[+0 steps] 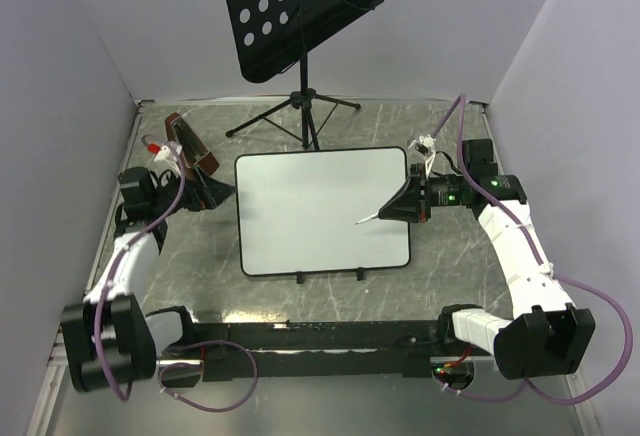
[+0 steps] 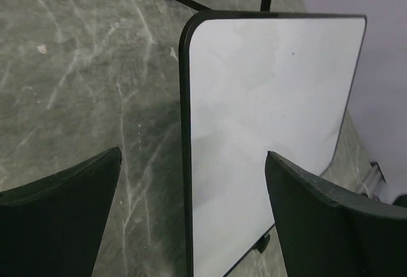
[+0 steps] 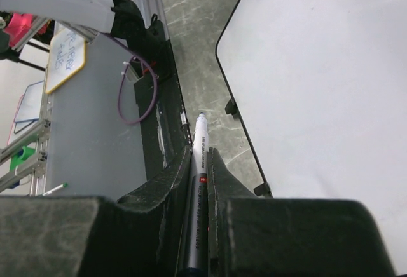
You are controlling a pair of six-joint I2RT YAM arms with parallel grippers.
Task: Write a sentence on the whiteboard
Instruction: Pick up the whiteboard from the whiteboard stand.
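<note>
White and unmarked, the whiteboard (image 1: 320, 206) lies flat at mid-table with its clips on the near edge. No sentence is visible on it.

The right gripper (image 1: 398, 208) reaches in from the right and is clamped on a marker (image 1: 372, 216), whose tip is over the board's right half. Contact between tip and surface cannot be confirmed. In the wrist view the marker (image 3: 198, 162) lies lengthwise between the fingers; whether it is capped cannot be told.

The left gripper (image 1: 205, 188) stands spread wide at the board's left edge, holding nothing.

Risks, as judged:
- Nothing pins the board, so pen drag may slide or turn it.
- Starting from the right half leaves little room, and words may run off the edge.
- The marker's shallow angle may cause skipped strokes.
- Heavy pressure may push the marker back through the grip.
- A cap left on would mean no ink.
</note>
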